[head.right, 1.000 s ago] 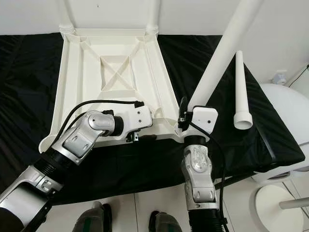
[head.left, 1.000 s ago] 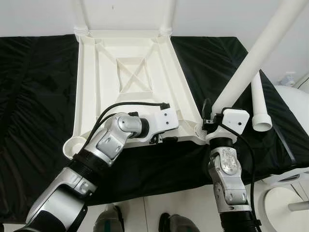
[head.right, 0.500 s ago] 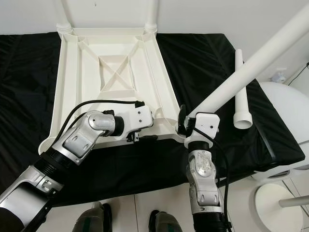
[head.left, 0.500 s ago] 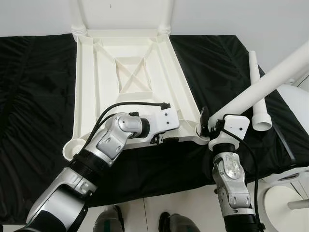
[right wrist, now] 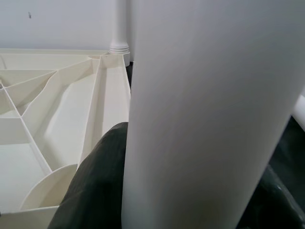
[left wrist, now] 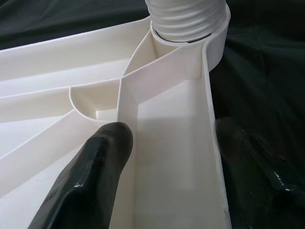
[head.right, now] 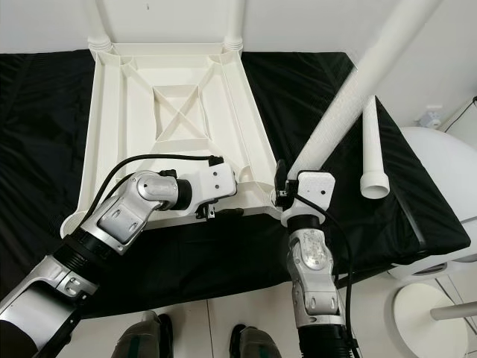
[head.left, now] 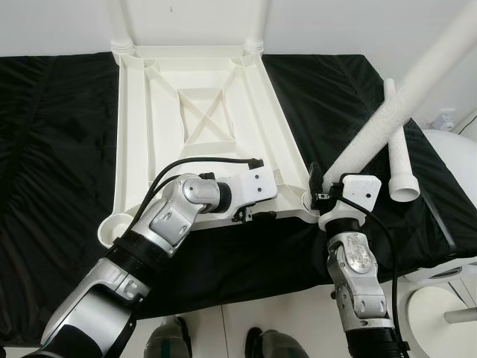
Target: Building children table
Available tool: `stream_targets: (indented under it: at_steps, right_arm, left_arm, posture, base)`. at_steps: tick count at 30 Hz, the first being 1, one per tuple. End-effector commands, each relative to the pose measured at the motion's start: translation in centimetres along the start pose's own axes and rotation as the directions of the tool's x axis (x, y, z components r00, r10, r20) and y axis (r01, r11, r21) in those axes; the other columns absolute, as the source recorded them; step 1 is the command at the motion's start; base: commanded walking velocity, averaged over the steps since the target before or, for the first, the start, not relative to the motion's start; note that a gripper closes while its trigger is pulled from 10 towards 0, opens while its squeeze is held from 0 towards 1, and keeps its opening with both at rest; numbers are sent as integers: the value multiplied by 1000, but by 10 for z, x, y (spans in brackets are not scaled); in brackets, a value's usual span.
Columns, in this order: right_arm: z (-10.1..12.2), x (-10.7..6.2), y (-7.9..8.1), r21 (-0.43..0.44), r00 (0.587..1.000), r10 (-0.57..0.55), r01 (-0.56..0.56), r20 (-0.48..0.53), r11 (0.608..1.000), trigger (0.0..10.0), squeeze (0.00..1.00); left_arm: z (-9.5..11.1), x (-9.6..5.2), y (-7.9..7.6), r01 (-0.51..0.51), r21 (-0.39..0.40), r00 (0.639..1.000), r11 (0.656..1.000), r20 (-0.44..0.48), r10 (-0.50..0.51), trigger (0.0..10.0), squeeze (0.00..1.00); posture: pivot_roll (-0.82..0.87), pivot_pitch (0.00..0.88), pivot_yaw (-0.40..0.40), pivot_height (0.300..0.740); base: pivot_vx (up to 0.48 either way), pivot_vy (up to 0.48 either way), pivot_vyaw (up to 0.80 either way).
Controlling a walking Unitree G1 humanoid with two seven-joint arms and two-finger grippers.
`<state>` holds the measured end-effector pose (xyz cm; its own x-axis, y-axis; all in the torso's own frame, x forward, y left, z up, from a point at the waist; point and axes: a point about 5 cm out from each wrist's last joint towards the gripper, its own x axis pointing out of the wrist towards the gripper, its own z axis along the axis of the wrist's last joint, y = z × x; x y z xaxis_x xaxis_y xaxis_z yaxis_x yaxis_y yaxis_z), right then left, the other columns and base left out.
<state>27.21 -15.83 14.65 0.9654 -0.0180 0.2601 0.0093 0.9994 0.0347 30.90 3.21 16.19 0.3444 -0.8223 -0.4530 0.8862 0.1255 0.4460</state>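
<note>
Gripping the lower end of a long white table leg, the right tool has its two black fingers closed on either side of the tube, whose foot sits at the near right corner socket of the upturned white tabletop. That leg leans up and away to the robot's right and is not yet upright (so by my reading it is still being seated, not finished). The left tool straddles the tabletop's near rim, one finger inside the ribbed underside and the other outside against the black cloth; it looks clamped on that rim to steady the piece. In its wrist view the threaded base of the leg shows at the corner socket.

Two legs already stand in the far corners of the tabletop. A spare leg lies loose on the black cloth covering the counter, just beside the right arm, and the near left corner socket is open.

So roughly half is done: this leg must go home, then the spare. The right forearm rises nearly vertical beneath its tool; the left arm reaches in diagonally, elbow bent.
</note>
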Motion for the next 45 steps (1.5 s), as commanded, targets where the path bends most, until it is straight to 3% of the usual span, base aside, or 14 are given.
stream_targets:
  at_steps: [1,2,3,6,7,16,21,22,23,24,34,45]
  right_arm:
    - [-13,-4,-16,-21,996,-43,41,-74,999,0,0]
    - [-12,-3,-16,-19,997,-35,34,-70,999,0,0]
    - [-12,-2,-17,-18,997,-28,27,-73,999,5098,0]
    - [-12,-2,-17,-17,997,-23,21,-76,1000,5098,0]
    - [-12,-1,-15,-4,997,5,-5,-78,1000,10000,0]
    - [-17,1,-15,54,962,242,-237,-127,970,10000,0]
    - [-18,2,-20,52,947,288,-284,-140,958,10000,0]
    - [-19,2,-22,53,917,365,-361,-160,931,10000,0]
    - [-19,2,-22,53,917,365,-361,-160,931,10000,0]
    - [-21,1,-24,43,882,433,-433,-187,900,10000,0]
    - [-27,3,-39,18,813,528,-541,-244,841,10000,0]
    - [-43,-11,-41,47,784,555,-566,-278,823,10000,0]
  left_arm:
    - [1,-2,4,-17,7,1000,1000,1,17,10000,0]
    - [1,-2,4,-17,7,1000,1000,2,17,10000,0]
    - [1,-2,4,-17,8,1000,1000,2,17,10000,0]
    - [1,-2,4,-17,8,1000,1000,2,17,10000,0]
    - [1,-2,4,-17,8,1000,1000,3,17,10000,0]
    - [2,-3,5,-16,15,1000,1000,5,16,10000,0]
    - [2,-3,5,-14,16,1000,1000,5,14,10000,0]
    - [2,-3,4,-12,16,1000,1000,6,12,10000,0]
    - [2,-3,4,-12,16,1000,1000,6,12,10000,0]
    - [2,-3,4,-10,17,1000,1000,6,10,10000,0]
    - [2,-3,2,-8,15,1000,1000,9,8,10000,0]
    - [2,-3,-1,2,15,1000,1000,12,-2,10000,0]
  posture:
    - [-4,108,-50,740]
    - [-3,109,-50,740]
    - [-4,109,-48,740]
    - [-5,109,-49,740]
    - [-5,109,-48,740]
    - [-4,107,-45,740]
    - [-5,106,-43,740]
    - [-4,105,-43,740]
    - [-4,105,-43,740]
    - [-3,104,-44,740]
    - [-1,101,-45,740]
    - [0,95,-40,740]
  base:
    - [0,0,0]
    - [0,0,0]
    - [0,0,0]
    - [0,0,0]
    - [0,0,0]
    - [0,0,0]
    - [0,0,0]
    - [0,0,0]
    - [0,0,0]
    - [0,0,0]
    - [0,0,0]
    - [0,0,0]
